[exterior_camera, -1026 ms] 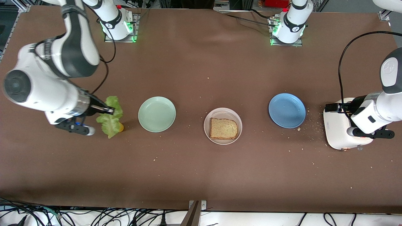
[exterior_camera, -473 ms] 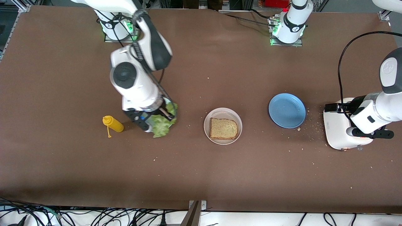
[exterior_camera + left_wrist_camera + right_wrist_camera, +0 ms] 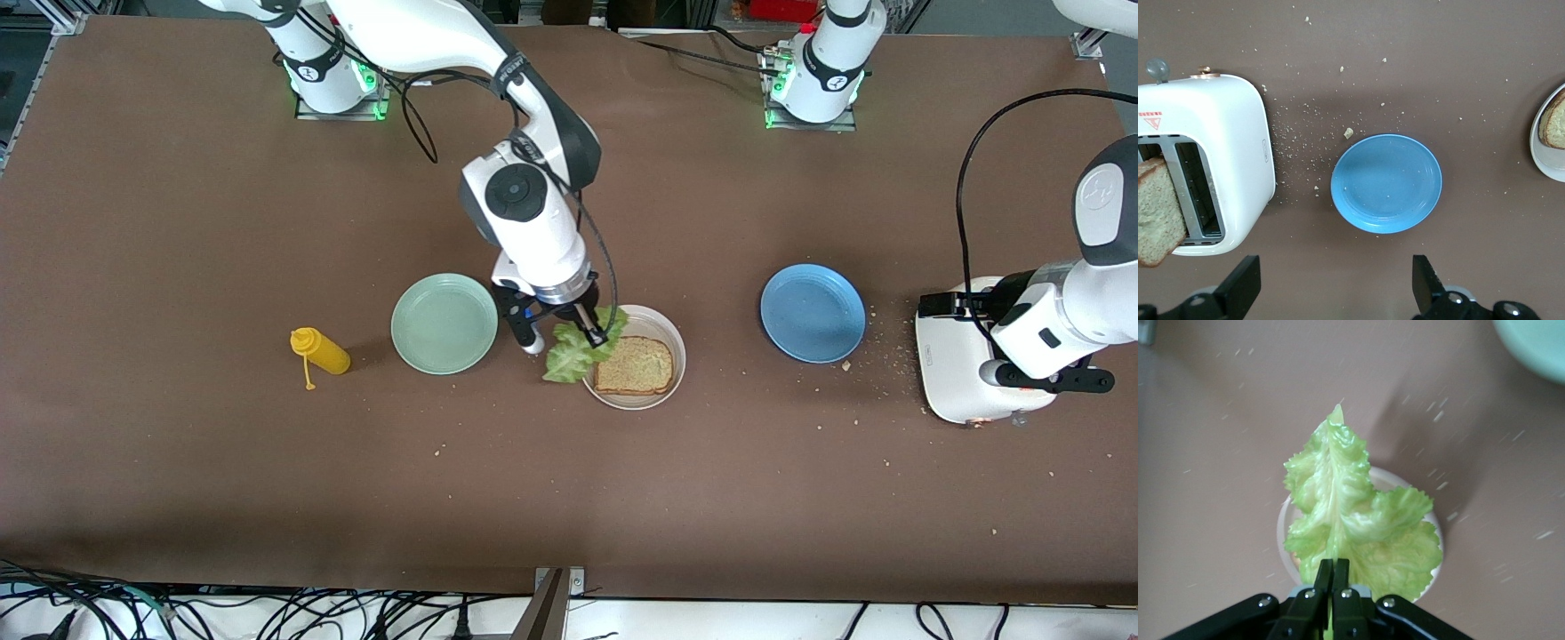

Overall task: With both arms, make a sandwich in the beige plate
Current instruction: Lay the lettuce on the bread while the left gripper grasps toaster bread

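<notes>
Yellow plastic squeeze bottle [image 3: 321,352] lies alone toward the right arm's end of the brown surface [image 3: 178,462]; a second ago the ruffled green lettuce leaf [image 3: 578,348] hung right over it. Since then the right tool [image 3: 594,336], clenched on the leaf's broad end, has swept past the empty mint-green round plate [image 3: 444,323] and now hangs over the nine o'clock rim of the small glossy beige plate [image 3: 662,323], where one square slice of speckled wholemeal bread [image 3: 633,364] lies. I'd say the leaf is about to go on. Nothing blocks the drop. At three o'clock from that plate sit the empty blue plate [image 3: 813,313] and the white toaster [image 3: 949,373] with a slice [image 3: 1157,213] standing in its slot; the left tool [image 3: 1331,293] waits released above it.
</notes>
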`<move>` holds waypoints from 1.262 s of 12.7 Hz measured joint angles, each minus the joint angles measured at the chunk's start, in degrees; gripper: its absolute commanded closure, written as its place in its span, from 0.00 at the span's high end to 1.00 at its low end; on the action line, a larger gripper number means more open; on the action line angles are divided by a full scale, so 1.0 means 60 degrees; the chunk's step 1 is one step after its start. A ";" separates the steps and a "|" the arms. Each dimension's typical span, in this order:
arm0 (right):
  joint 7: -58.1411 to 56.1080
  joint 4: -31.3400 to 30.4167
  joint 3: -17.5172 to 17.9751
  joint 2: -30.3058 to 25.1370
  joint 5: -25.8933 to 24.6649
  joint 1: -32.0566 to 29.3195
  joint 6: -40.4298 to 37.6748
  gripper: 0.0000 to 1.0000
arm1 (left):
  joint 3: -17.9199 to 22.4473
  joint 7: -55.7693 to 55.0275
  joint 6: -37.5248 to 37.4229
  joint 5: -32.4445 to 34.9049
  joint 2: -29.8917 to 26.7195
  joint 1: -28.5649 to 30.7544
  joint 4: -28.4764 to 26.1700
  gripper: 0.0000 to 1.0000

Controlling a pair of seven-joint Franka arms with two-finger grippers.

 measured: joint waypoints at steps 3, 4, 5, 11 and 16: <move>0.0978 0.0112 0.0045 0.0338 0.0000 0.0006 0.1684 0.00 | 0.0000 0.0000 0.0000 0.0000 0.0000 0.0000 0.0000 1.00; 0.1274 0.0111 0.0045 0.0488 0.0000 -0.0001 0.2265 0.00 | 0.0000 0.0000 0.0000 0.0000 0.0001 0.0000 0.0000 1.00; 0.1495 0.0111 0.0065 0.0692 0.0000 0.0007 0.2785 0.00 | 0.0000 0.0000 0.0000 0.0000 0.0001 0.0000 0.0000 1.00; 0.2424 0.0340 0.0684 0.1554 0.0002 0.0214 0.3566 0.00 | 0.0021 0.0000 -0.0005 0.0000 0.0008 0.0004 0.0000 1.00; 0.2544 0.0386 0.0725 0.1693 -0.0484 0.0195 0.3484 0.00 | 0.0077 -0.0005 -0.0019 0.0007 0.0014 0.0141 0.0000 0.99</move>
